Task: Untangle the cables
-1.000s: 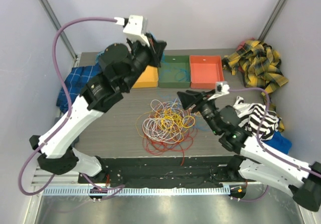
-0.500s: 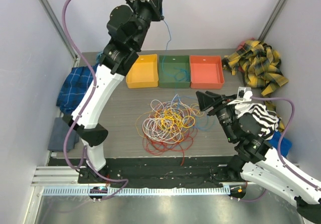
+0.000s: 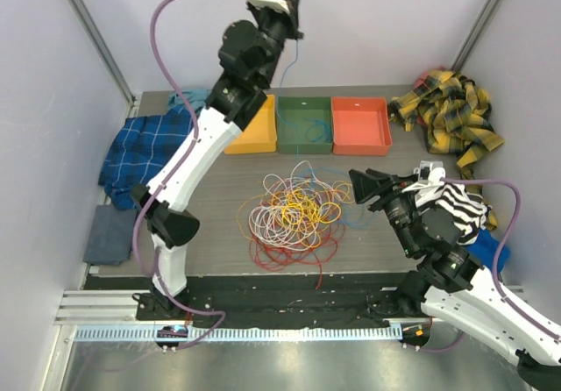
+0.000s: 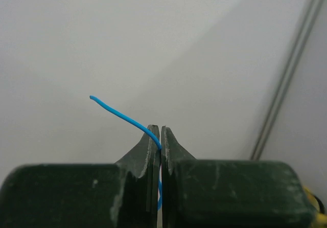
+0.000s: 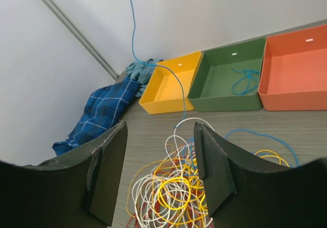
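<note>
The cables (image 3: 294,214) lay in a tangled heap of red, orange, yellow and white loops on the table (image 3: 223,194), in front of the green bin (image 5: 219,101). One blue cable (image 5: 134,39) rose out of the heap to the left gripper (image 4: 157,131), whose fingers were pinched closed on it high against the back wall (image 4: 153,44). Its short free end stuck out past the tips, and its lower run was cut off in the wrist view. The right gripper (image 5: 159,132) hovered just beside the heap, fingers apart, holding nothing. Another blue loop (image 5: 245,80) lay inside the green bin. The white label (image 5: 234,54) on that bin's far wall was too small to read. The right arm (image 3: 456,259) hid part of the striped cloth (image 3: 460,207).
</note>
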